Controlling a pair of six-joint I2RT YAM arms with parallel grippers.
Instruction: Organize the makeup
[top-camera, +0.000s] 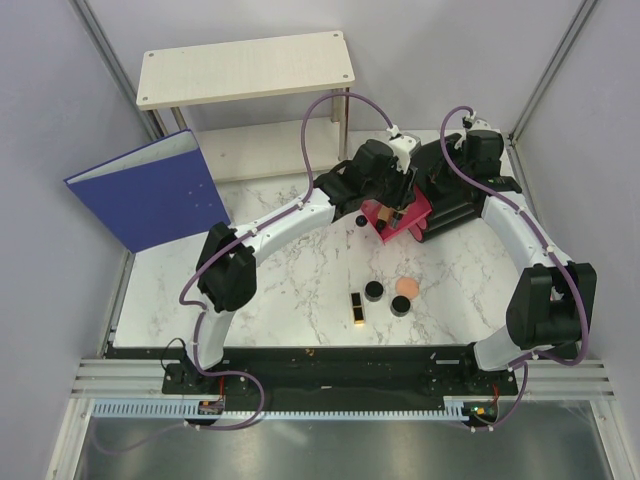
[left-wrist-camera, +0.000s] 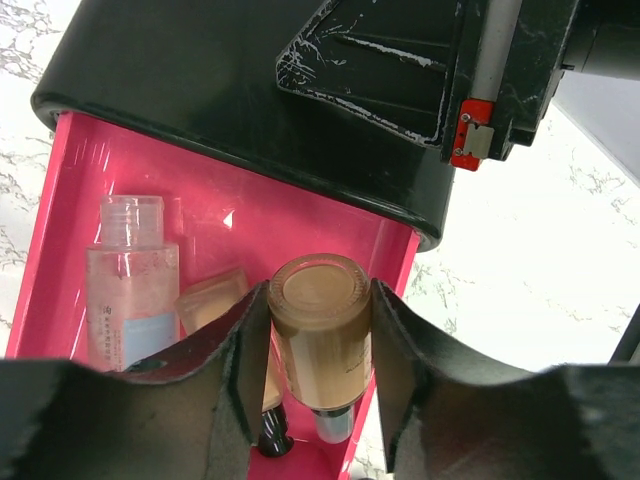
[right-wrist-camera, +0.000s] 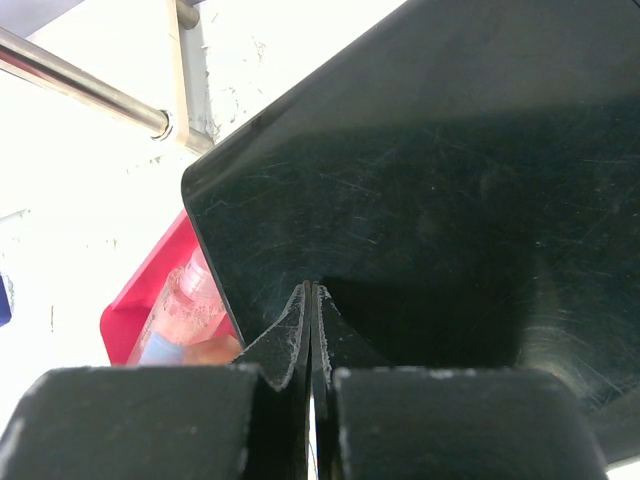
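My left gripper (left-wrist-camera: 320, 292) is shut on a peach tube (left-wrist-camera: 322, 345), held cap-down over the open pink drawer (left-wrist-camera: 300, 225) of the black organizer (left-wrist-camera: 250, 90). A second peach tube (left-wrist-camera: 212, 300) with a dark cap lies in the drawer beside a clear bottle (left-wrist-camera: 130, 290). In the top view the left gripper (top-camera: 398, 208) is over the drawer (top-camera: 385, 215). On the table lie the black-and-gold lipstick (top-camera: 357, 308), two round black jars (top-camera: 374, 291) (top-camera: 401, 305) and the peach puff (top-camera: 407, 286). My right gripper (right-wrist-camera: 313, 292) is shut and empty, its tips against the organizer's top (right-wrist-camera: 430, 180).
A small black round piece (top-camera: 360, 221) sits left of the drawer. A blue binder (top-camera: 150, 190) leans at the back left. A pale wooden shelf (top-camera: 245, 65) stands at the back. Grey walls close in on both sides.
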